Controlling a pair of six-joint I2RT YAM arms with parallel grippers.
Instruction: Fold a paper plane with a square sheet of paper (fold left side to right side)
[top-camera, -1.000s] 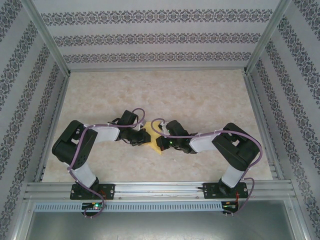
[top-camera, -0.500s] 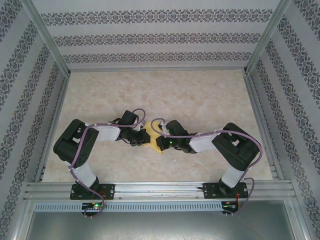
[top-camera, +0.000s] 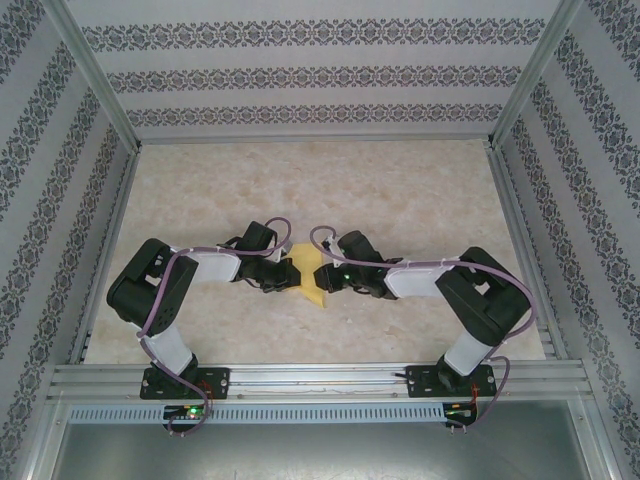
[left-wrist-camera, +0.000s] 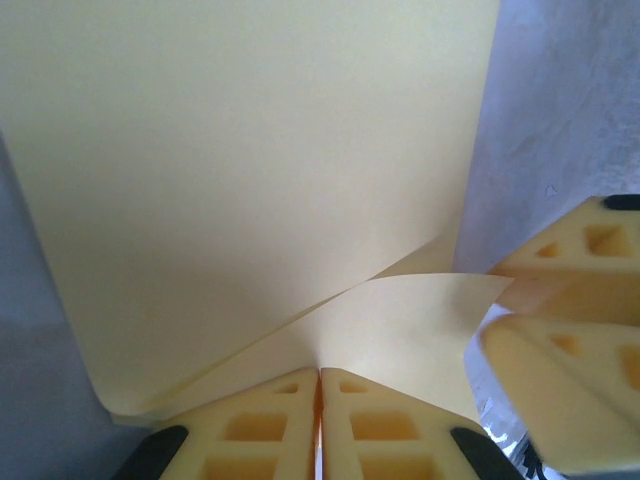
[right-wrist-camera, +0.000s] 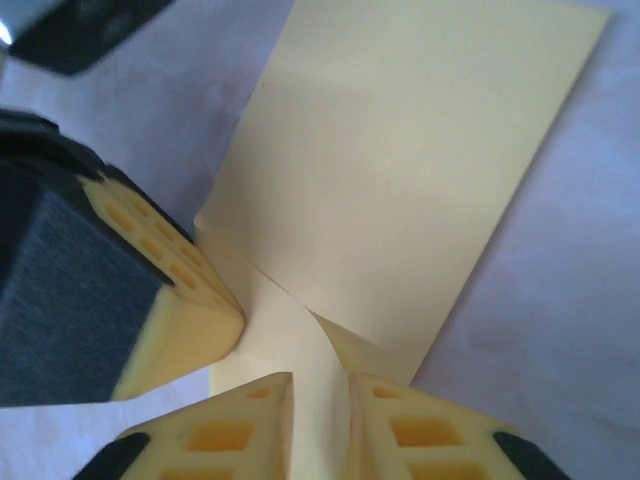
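The square sheet of paper (top-camera: 313, 291) is plain yellow and lies partly folded at the table's middle, between my two grippers. My left gripper (top-camera: 289, 275) is shut on a raised flap of it; in the left wrist view the pads meet at the paper's (left-wrist-camera: 250, 180) crease, under my left gripper (left-wrist-camera: 320, 372). My right gripper (top-camera: 319, 275) faces it from the right. In the right wrist view its jaws stand apart, with a curled strip of the paper (right-wrist-camera: 400, 170) loose between them at my right gripper (right-wrist-camera: 321, 381). The left gripper's finger (right-wrist-camera: 170, 270) sits close beside it.
The marbled tabletop (top-camera: 400, 190) stretches away behind the paper. Metal frame posts and patterned walls close in the sides and back, and a rail (top-camera: 320, 380) runs along the near edge by the arm bases.
My right gripper's jaws have parted from shut, and its wrist has shifted slightly away from the near edge. The left gripper has kept its hold and barely moved.
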